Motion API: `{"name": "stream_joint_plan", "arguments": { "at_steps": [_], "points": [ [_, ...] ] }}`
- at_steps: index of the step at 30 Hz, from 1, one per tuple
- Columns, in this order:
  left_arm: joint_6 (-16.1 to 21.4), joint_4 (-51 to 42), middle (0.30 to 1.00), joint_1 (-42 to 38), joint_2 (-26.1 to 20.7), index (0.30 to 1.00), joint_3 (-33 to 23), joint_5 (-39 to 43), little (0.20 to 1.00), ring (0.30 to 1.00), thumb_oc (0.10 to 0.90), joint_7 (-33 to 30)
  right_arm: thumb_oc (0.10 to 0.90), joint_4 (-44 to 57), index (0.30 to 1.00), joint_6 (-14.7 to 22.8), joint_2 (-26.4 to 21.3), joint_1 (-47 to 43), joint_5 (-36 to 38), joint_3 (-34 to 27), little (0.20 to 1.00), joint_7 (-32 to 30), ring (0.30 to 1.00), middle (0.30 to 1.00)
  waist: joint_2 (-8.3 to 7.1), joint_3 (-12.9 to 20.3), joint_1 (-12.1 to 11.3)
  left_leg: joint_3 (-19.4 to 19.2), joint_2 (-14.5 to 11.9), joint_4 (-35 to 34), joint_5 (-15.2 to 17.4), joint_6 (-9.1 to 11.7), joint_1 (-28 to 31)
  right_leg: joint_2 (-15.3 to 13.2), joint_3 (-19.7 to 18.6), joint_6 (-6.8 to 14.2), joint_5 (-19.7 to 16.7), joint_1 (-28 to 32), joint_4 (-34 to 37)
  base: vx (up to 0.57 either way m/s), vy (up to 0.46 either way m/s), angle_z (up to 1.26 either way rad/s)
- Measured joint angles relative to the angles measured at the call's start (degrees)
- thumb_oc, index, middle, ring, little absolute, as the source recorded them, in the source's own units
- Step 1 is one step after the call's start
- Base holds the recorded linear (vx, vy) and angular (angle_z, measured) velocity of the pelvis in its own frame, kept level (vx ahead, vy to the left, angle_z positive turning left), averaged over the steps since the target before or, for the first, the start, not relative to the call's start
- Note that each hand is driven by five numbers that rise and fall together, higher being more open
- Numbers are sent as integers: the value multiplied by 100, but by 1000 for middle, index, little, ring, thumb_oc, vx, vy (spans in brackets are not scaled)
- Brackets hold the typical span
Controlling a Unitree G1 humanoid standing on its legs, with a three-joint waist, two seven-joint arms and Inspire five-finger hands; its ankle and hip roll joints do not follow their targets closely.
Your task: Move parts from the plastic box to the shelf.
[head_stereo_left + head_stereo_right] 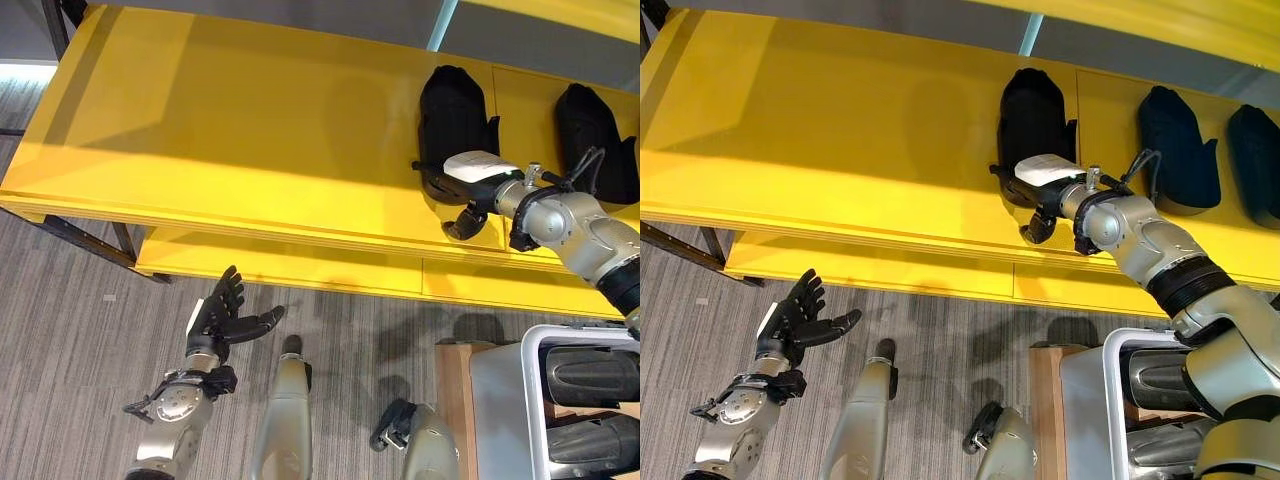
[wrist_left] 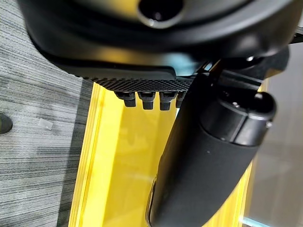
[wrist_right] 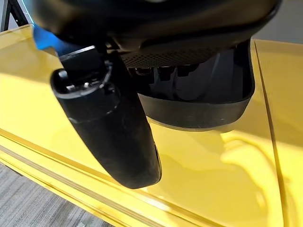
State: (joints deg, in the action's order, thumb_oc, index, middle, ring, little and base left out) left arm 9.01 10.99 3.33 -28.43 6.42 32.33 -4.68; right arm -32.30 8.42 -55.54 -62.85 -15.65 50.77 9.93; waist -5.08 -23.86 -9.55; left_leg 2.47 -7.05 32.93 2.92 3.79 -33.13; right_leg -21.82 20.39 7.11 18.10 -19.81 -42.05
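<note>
You are looking down on a glossy yellow shelf (image 1: 250,140), a long flat board with a stepped front edge and a thin seam across it, standing over grey, finely striped carpet (image 1: 80,320). On the shelf, toward its right end and back edge, black moulded parts stand in a row: the nearest part (image 1: 1032,130) is a smooth, matte, rounded shell with a flat lip at its base, and a second part (image 1: 1178,145) of the same shape sits apart from it further right, with a third part (image 1: 1258,160) at the shelf's right end. Your right hand (image 1: 1040,190) is at the front base of the nearest part, its fingers reaching into the part's open hollow and its thumb hanging free over the yellow board; you cannot tell whether the fingers are clasping the part. Your left hand (image 1: 225,315) hovers over the carpet in front of the shelf, fingers spread and relaxed, holding nothing. At the lower right, a pale plastic box (image 1: 500,400) with a white rim holds more dark rounded parts (image 1: 590,375).
</note>
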Motion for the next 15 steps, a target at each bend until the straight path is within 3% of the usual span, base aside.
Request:
{"name": "stream_joint_plan", "arguments": {
  "at_steps": [15],
  "points": [
    [0, 0, 1000, 6, -3, 1000, -7, 1, 1000, 1000, 900, -1, 900, 58, 1000, -3, -84, 14, 1, -14, 1000, -49, 1000, 1000, -15, -7, -12, -44, -22, 17, 4, -6, -47, -2, -39, 1, -3, -84, -34, 1, -1, 0]
  ]
}}
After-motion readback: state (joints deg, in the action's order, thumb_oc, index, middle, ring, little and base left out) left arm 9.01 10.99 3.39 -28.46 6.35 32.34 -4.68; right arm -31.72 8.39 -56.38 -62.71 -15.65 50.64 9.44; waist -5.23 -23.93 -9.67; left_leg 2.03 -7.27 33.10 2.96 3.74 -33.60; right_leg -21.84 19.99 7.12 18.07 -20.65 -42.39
